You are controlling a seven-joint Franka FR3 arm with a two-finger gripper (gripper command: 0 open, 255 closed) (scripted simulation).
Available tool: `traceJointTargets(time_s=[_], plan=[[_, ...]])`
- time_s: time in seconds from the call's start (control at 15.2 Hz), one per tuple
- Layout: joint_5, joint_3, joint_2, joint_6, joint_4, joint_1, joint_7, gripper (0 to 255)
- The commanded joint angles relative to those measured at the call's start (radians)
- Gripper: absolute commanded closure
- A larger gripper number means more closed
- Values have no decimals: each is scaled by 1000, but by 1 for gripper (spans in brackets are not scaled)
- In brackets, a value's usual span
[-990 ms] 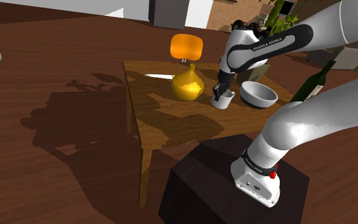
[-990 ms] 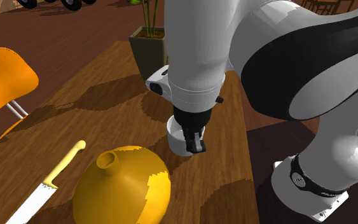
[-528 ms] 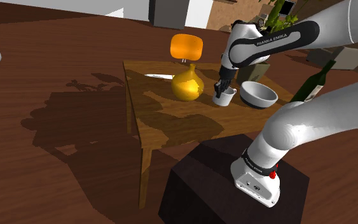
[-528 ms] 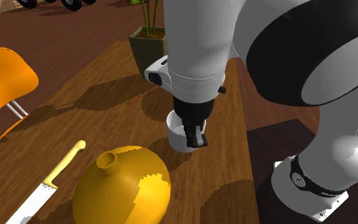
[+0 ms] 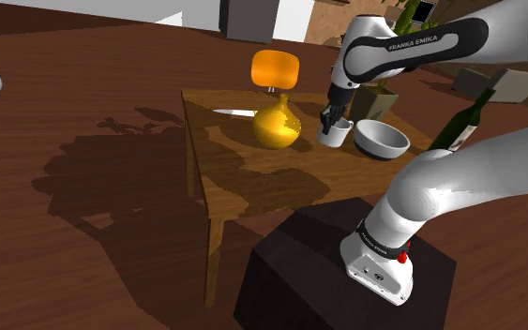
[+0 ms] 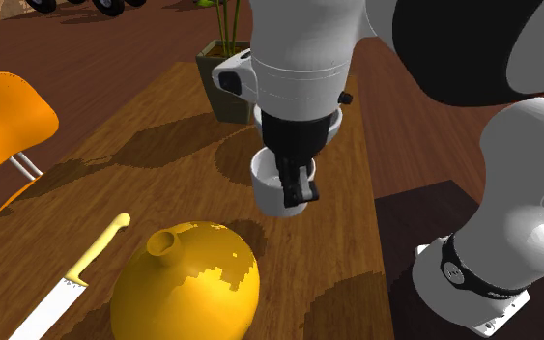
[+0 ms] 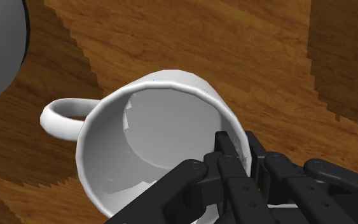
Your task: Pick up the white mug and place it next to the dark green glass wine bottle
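Seemingly aloft, the white mug hangs rim-pinched in the end effector.

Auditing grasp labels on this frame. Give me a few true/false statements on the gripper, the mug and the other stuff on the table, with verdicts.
1. The gripper is shut on the white mug, clasping its wall at the rim with one finger inside. True.
2. The mug touches the wine bottle. False: the bottle stands apart from it, beyond the bowl, toward the shoulder view's right.
3. The mug has nothing in it. True.
4. The knife lies inside the bowl. False: it lies flat on the table, beside the yellow vase.
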Motion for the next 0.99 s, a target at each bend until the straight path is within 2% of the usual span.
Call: traceJointTargets(time_s=[0.0, 0.92], plan=[[4, 5, -15, -34, 19, 1, -2, 255], [31, 35, -63, -239, 177, 9, -14, 255]])
